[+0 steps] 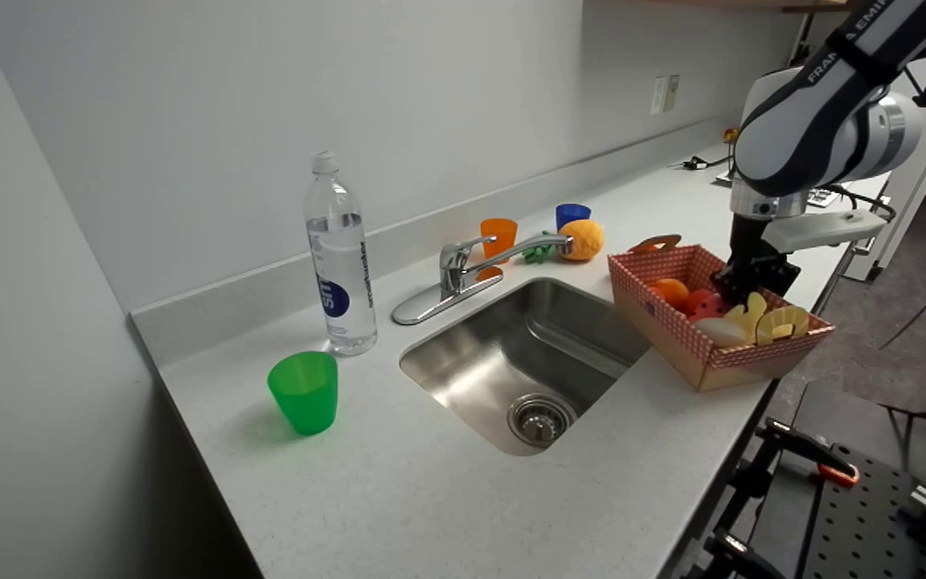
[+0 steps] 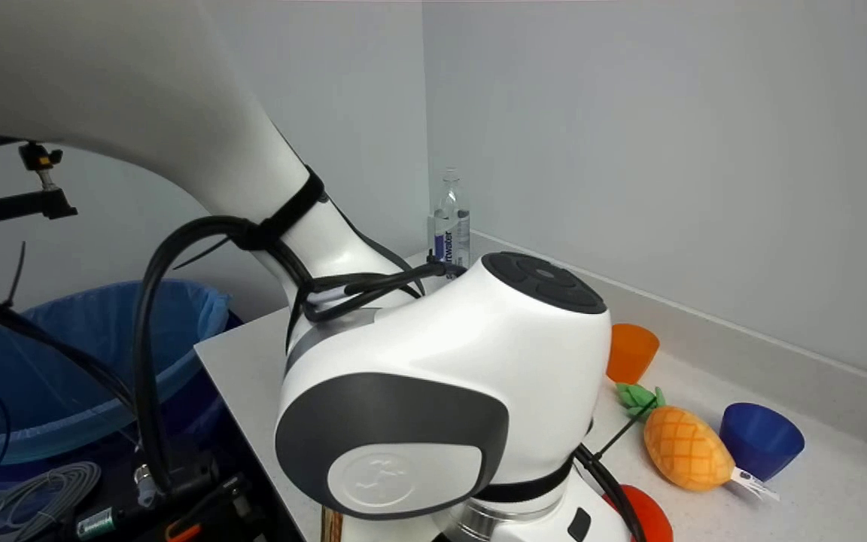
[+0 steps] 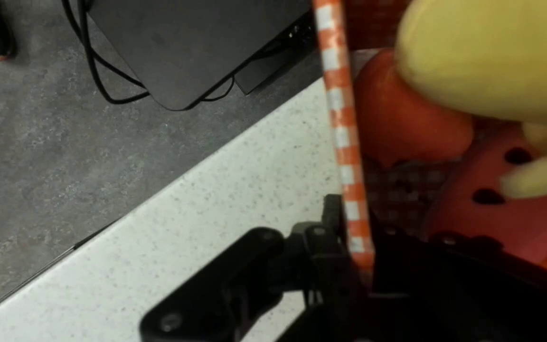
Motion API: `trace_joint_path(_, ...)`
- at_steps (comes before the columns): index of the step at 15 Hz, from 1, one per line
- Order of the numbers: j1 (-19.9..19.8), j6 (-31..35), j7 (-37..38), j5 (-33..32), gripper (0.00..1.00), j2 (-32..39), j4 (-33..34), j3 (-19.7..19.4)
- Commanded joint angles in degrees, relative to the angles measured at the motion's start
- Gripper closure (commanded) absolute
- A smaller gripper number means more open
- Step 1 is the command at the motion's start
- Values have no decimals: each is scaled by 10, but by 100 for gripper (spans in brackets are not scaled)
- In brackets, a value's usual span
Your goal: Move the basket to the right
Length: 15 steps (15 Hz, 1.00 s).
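The basket (image 1: 664,350) has a red-and-white checked lining and tan outer walls. In an exterior view it is at the counter's front edge beside the sink, with toy food inside. My gripper (image 1: 755,277) reaches down at its far long wall. In the wrist view the checked rim (image 3: 342,128) runs between the fingers of my gripper (image 3: 355,223), one finger outside the wall and one inside. The fingers appear closed on the rim; the inner finger is dark. Whether the basket's bottom touches the counter is hard to tell. In an exterior view the arm (image 2: 441,391) hides nearly all of it.
The metal sink (image 1: 463,386) and faucet (image 1: 455,269) are beside the basket. A green cup (image 1: 306,394) and water bottle (image 1: 342,273) stand beyond the sink. An orange cup (image 1: 499,236), blue cup (image 2: 761,440) and toy pineapple (image 2: 688,448) are along the wall.
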Motion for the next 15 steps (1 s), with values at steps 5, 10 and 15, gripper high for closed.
trace_joint_path(5,-10,1,-5,6,65,43,14,-4)
trace_joint_path(10,-4,-11,-13,16,28,25,8,4)
trace_joint_path(15,11,-53,-25,-4,0,-17,1,24)
